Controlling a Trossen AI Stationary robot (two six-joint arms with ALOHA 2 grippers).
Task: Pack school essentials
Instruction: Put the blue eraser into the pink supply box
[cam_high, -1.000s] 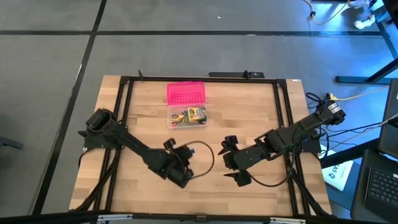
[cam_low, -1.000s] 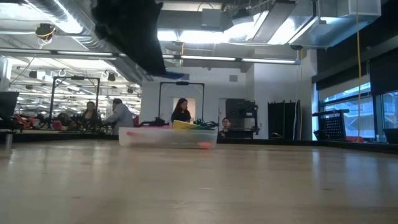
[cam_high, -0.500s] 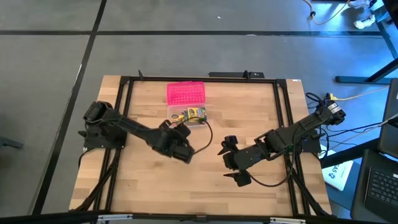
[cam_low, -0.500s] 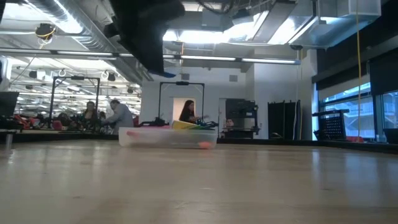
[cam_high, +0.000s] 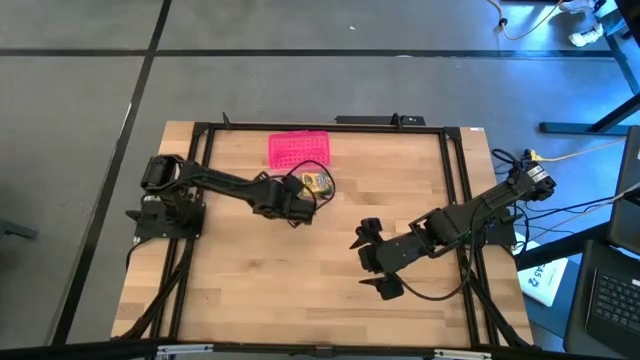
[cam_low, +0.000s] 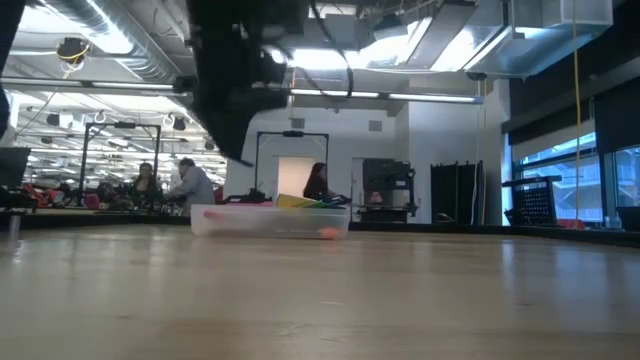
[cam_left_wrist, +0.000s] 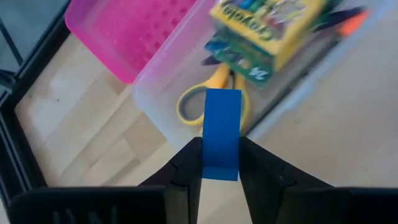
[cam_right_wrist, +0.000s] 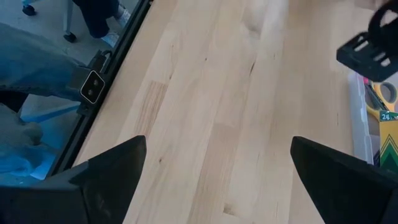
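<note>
The left gripper (cam_left_wrist: 221, 163) pinches the blue eraser (cam_left_wrist: 222, 133) above the clear box (cam_left_wrist: 163, 109), near its front left corner. The box holds scissors (cam_left_wrist: 214, 99) and a crayon box (cam_left_wrist: 267, 28), partly cut off. The right gripper (cam_high: 375, 258) waits spread wide over bare wooden table (cam_high: 300, 290).

We find the clear box (cam_high: 305, 186) at the table's (cam_high: 330, 300) far middle, its lid (cam_high: 298, 150) lying just behind it. The crayon box (cam_left_wrist: 268, 30) and scissors (cam_left_wrist: 214, 102) lie inside. The left gripper (cam_left_wrist: 221, 163) hangs above the box's near edge, eraser (cam_left_wrist: 222, 134) between its fingers (cam_left_wrist: 186, 168). The right gripper (cam_high: 372, 258) sits right of centre, well apart.
</note>
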